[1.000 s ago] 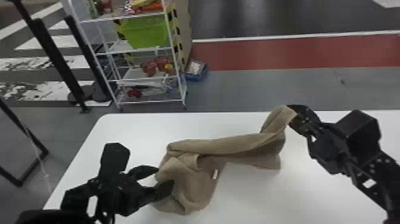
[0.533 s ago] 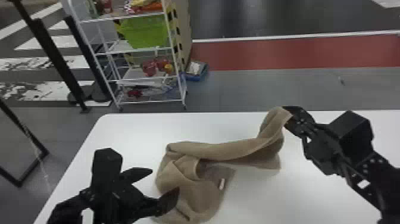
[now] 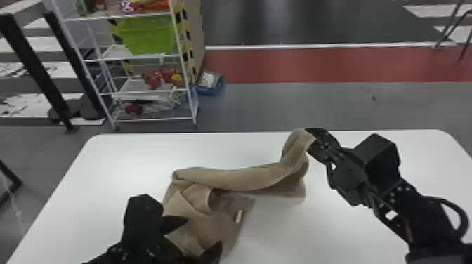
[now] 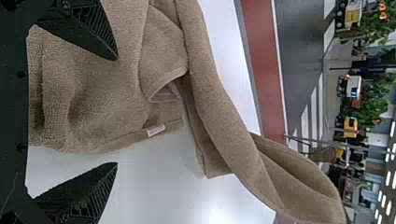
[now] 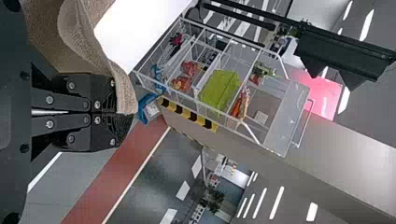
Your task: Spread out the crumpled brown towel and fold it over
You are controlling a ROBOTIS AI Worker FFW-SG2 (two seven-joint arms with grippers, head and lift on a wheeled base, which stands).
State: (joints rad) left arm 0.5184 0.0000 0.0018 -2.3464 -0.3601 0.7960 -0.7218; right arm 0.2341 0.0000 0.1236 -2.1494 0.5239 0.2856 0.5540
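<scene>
The brown towel [image 3: 235, 179] lies crumpled on the white table, its right end lifted off the surface. My right gripper [image 3: 312, 137] holds that raised corner; in the right wrist view the gripper [image 5: 123, 114] is shut on the towel [image 5: 86, 37]. At the front left, my left gripper [image 3: 202, 235] is open over the towel's bunched near part. The left wrist view has the left gripper [image 4: 116, 112] with its fingers wide apart and the towel [image 4: 102, 88] beneath, a white tag along one hem. Whether the left fingers touch the cloth, I cannot tell.
The white table [image 3: 351, 224] has bare surface to the right of the towel's near part. Beyond its far left edge stands a white wire shelf [image 3: 151, 89] with a green bin [image 3: 147, 35]. A blue box [image 3: 210, 84] sits on the floor beside it.
My left gripper has moved toward the table's near edge and opened, and the towel's near part has spread a little. My right gripper has shifted slightly left, still holding the raised corner.
</scene>
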